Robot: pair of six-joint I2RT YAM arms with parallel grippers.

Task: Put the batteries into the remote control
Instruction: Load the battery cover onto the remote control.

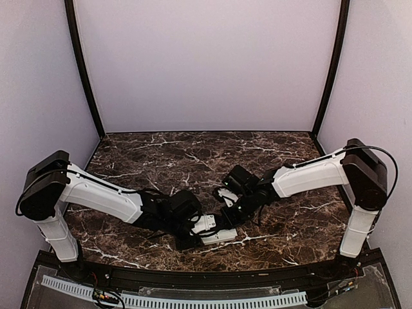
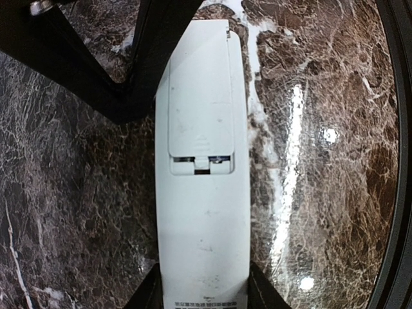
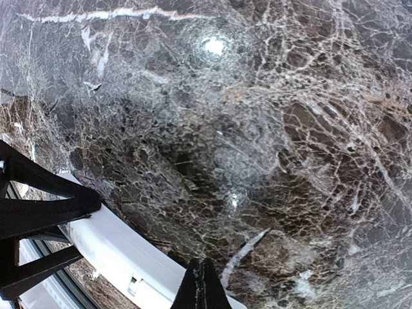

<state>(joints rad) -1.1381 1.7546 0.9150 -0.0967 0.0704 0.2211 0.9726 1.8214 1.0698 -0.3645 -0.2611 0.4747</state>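
The remote control [image 2: 203,212] is a slim white bar lying back up along the left wrist view. Its battery cover [image 2: 199,96] sits almost flush, with a thin dark gap at its lower edge. My left gripper [image 2: 203,297] is shut on the remote's near end, one finger on each long side. In the top view the remote [image 1: 222,236] is near the table's front, with the left gripper [image 1: 196,230] on it. My right gripper [image 3: 203,283] is shut and empty, its tip over the remote's edge [image 3: 122,248]. The batteries are hidden.
The dark marble table [image 1: 193,154] stretches behind both arms, with bright light glints on it [image 2: 293,129]. The right gripper's black body [image 2: 138,58] crosses the upper left of the left wrist view, beside the cover end of the remote. Grey walls enclose the table.
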